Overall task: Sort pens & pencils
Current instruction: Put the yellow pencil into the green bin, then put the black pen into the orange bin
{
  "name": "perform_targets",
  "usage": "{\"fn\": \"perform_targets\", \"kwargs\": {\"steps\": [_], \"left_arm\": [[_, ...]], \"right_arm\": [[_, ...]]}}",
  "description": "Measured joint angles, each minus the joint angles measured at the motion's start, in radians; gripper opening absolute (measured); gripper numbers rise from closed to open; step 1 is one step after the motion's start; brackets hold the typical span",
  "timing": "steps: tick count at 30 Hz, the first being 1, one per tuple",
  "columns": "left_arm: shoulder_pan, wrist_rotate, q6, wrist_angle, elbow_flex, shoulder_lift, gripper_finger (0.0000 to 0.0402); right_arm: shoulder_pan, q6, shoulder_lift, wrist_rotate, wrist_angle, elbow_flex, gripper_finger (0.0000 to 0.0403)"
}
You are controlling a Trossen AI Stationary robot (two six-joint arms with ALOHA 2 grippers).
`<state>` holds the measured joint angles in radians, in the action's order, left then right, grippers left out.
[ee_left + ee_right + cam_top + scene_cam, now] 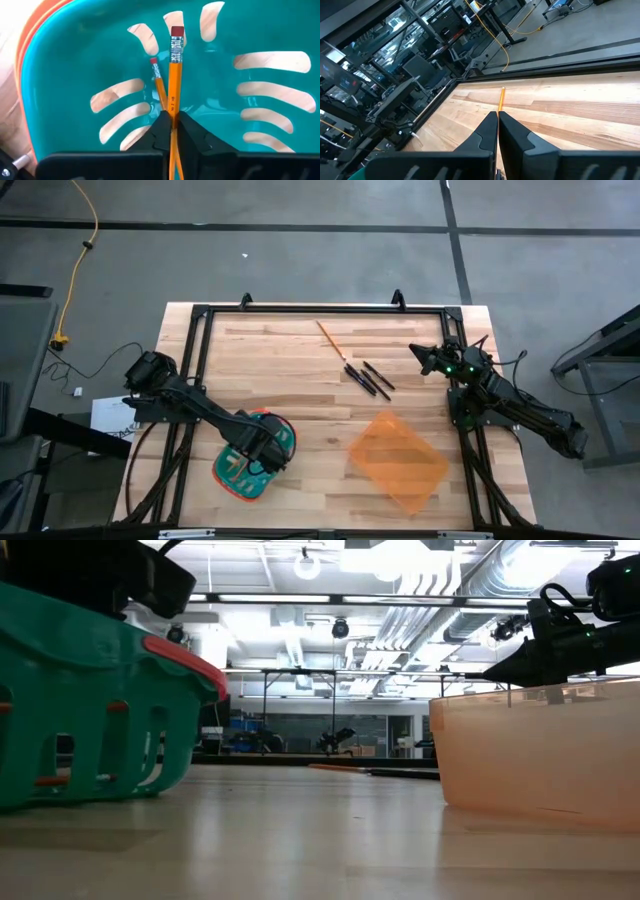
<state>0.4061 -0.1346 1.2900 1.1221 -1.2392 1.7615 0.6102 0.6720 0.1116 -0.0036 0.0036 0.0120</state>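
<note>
Left end effector (172,131) over teal basket (228,472), clenched on pencil (174,75); second pencil (159,82) lies inside. Right end effector (497,122) clenched, empty, at bench (290,370) edge. Third pencil (331,340), pens (370,378) mid-bench; pens hard to separate.

Pens (372,378) lie right of, apparently touching, pencil (331,340).

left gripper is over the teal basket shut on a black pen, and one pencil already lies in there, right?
Not a pen. The left wrist view shows the left gripper shut on an orange pencil with a pink eraser. The rest holds: it is over the teal basket, where another pencil lies.
</note>
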Motion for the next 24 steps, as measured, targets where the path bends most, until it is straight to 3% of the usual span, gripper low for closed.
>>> {"fn": "perform_targets", "kwargs": {"steps": [5, 14, 19, 24], "left_arm": [[-0.001, 0.03, 0.012, 0.0, 0.0, 0.0, 0.0036], [-0.001, 0.022, -0.007, 0.013, -0.005, 0.002, 0.0124], [-0.01, 0.021, -0.093, 0.146, -0.085, 0.002, 0.0162], [-0.046, -0.025, -0.164, 0.244, -0.205, 0.002, 0.0167]], "right_arm": [[0.0, 0.0, 0.0, 0.0, 0.0, 0.0, 0.0006], [0.0, 0.0, 0.0, 0.0, 0.0, 0.0, 0.0006], [0.0, 0.0, 0.0, 0.0, 0.0, 0.0, 0.0006], [0.0, 0.0, 0.0, 0.0, 0.0, 0.0, 0.0006]]}}
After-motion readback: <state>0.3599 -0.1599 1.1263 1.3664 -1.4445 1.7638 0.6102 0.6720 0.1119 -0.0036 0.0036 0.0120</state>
